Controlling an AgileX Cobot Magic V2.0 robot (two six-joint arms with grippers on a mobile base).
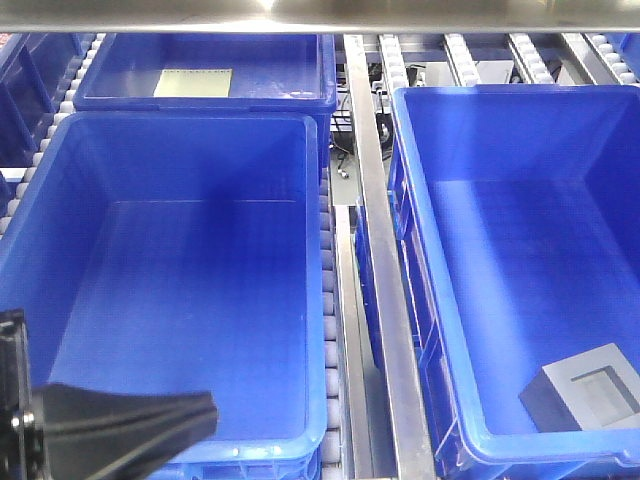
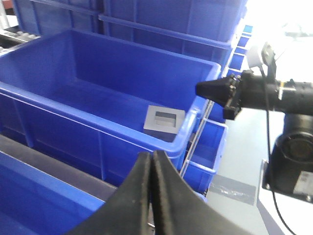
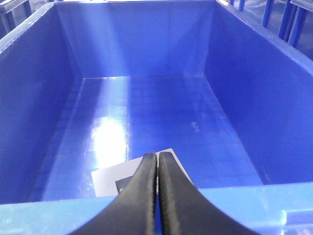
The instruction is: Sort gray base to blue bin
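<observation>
The gray base (image 1: 585, 402) lies recess-up on the floor of the right-hand blue bin (image 1: 425, 250), near the middle of its near end. Seen from the left wrist, the base (image 2: 164, 121) rests against the bin's end wall (image 2: 98, 115). My left gripper (image 2: 150, 154) is shut and empty, outside that bin and short of it; its tip (image 1: 205, 412) shows over the left tote's near edge. My right gripper (image 3: 157, 156) is shut and empty above the bin's near rim (image 3: 49, 210), with the base (image 3: 110, 178) just below and beyond its tips. It also shows from the side (image 2: 198, 89).
A second large blue tote (image 1: 318, 300) stands on the left. Behind it is a tote (image 1: 110, 75) holding a pale yellowish sheet (image 1: 193, 82). A metal rail (image 1: 375, 250) with rollers runs between the two columns. More blue totes (image 2: 171, 19) are stacked beyond.
</observation>
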